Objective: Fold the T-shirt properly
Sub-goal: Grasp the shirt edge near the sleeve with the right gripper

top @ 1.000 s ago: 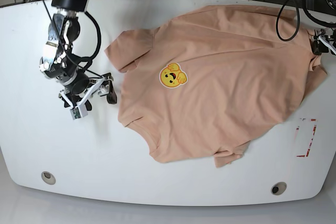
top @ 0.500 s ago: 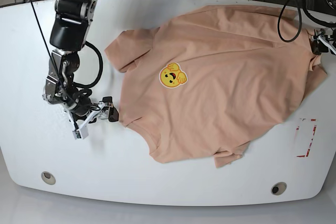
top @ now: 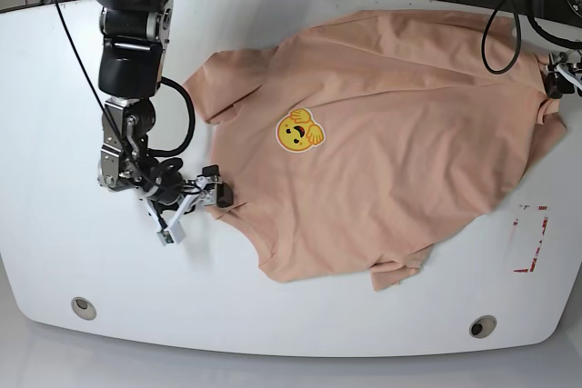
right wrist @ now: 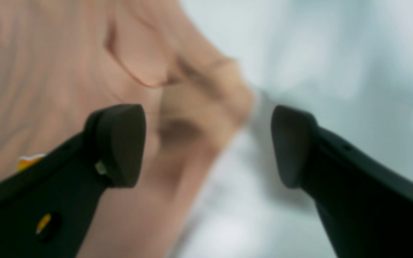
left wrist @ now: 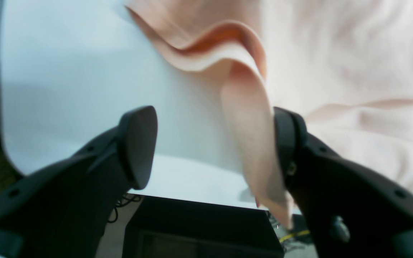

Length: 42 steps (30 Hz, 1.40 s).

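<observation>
Right wrist view is heavily blurred. The soft peach cotton T-shirt (top: 382, 143) lies spread on the white table (top: 55, 252). Right gripper (top: 194, 203), jaws apart, straddles its collar edge. Left gripper (left wrist: 213, 150), mostly out of frame in the base view, stands apart with a raised fold against one finger.

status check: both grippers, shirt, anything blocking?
Right gripper open at collar edge. Left gripper open, fabric fold against one finger. T-shirt flat, unfolded. Nothing blocking.
</observation>
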### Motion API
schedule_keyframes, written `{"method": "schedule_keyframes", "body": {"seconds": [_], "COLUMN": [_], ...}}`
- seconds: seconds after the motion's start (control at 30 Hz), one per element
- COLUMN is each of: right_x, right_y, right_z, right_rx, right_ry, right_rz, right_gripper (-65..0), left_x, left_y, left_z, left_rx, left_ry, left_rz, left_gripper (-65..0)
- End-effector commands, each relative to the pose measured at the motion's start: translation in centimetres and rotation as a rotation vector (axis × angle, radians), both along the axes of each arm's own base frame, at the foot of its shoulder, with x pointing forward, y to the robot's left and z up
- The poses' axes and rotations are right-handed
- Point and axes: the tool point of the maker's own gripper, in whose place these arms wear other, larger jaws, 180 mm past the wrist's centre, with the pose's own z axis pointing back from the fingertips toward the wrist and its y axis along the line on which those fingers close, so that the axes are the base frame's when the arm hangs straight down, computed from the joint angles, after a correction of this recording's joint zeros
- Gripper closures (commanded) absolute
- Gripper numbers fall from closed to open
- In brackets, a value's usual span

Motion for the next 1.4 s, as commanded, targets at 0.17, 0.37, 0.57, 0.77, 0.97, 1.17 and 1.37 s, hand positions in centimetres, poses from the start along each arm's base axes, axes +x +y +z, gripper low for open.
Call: {"method": "schedule_keyframes", "body": {"seconds": [0.17,0.37,0.57,0.77,0.97,1.17,1.37], "right_x": [0.9,-0.5,-2.0,-2.8,-3.2,-3.1,-3.1], "right_y": [0.5,0.7,1.8,2.2,2.3,2.3,2.3], "right_z": [1.4,-0.1,-1.6,-2.4,-2.8,-2.6,-2.6], "right_rx": [0.031,0.039,0.05,0.056,0.059,0.061,0.061], "right_ry": [-0.053,-0.02,0.017,0.035,0.046,0.04,0.039], "right_rz": [-0.01,-0.008,0.005,0.008,0.007,0.006,0.005], "right_gripper": [-52.5,-52.5,-52.5,-52.3,-39.8,-11.4,-6.5], "left_x": [0.6,0.6,0.6,0.6,0.2,-2.4,-4.7], "left_y": [0.5,0.4,0.4,0.4,0.5,1.6,1.4], "left_z": [1.3,1.3,1.2,1.2,0.9,-1.2,-3.9], "left_rx": [0.028,0.028,0.028,0.026,0.022,-0.035,-0.071], "left_ry": [-0.035,-0.034,-0.031,-0.031,-0.021,0.024,0.09], "left_rz": [-0.01,-0.011,-0.011,-0.011,-0.005,0.075,0.037], "left_gripper": [-39.7,-39.7,-39.7,-39.7,-40.0,-40.1,-40.1]}}
